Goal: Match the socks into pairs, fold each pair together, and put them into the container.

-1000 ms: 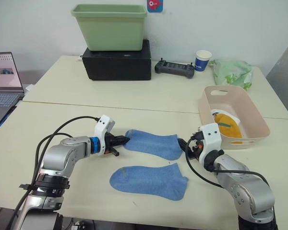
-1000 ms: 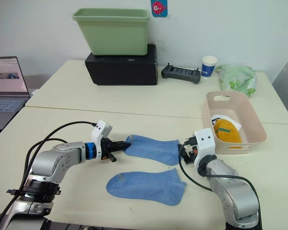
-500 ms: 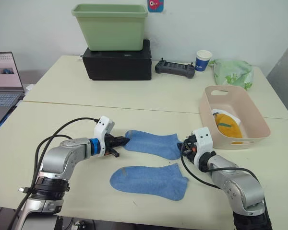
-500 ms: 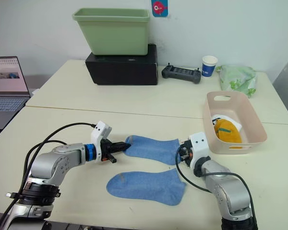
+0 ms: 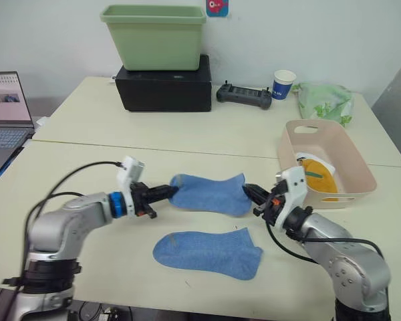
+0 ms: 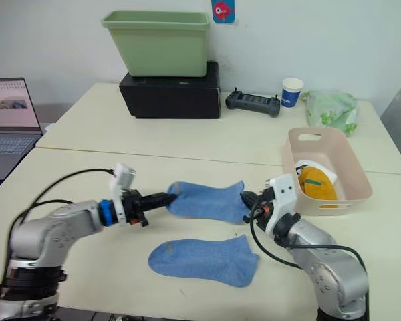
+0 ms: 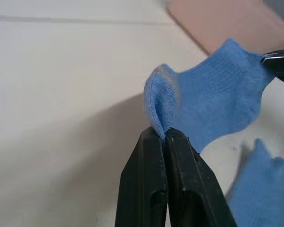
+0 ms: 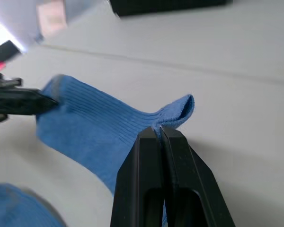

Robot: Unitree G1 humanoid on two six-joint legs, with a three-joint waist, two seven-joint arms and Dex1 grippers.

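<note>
A light blue knit sock (image 5: pixel 207 194) hangs stretched across mid-frame, long axis running left to right. The left gripper (image 5: pixel 166 192) has its fingers pinched tight on one end, the right gripper (image 5: pixel 252 194) likewise on the other. A second blue sock (image 5: pixel 207 251) lies flat on the table (image 5: pixel 187 127) just below, also lengthwise left to right. At right, the pink container (image 5: pixel 357 175) holds mustard-yellow and white fabric, bundled so I can't count the socks.

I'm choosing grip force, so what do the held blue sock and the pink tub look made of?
The light blue sock, pinched at its ends by the left gripper and right gripper, looks like soft knit fabric: fine ribs show and it sags. The pale pink tub looks like smooth, matte moulded plastic, with rounded corners and cut handle slots.
</note>
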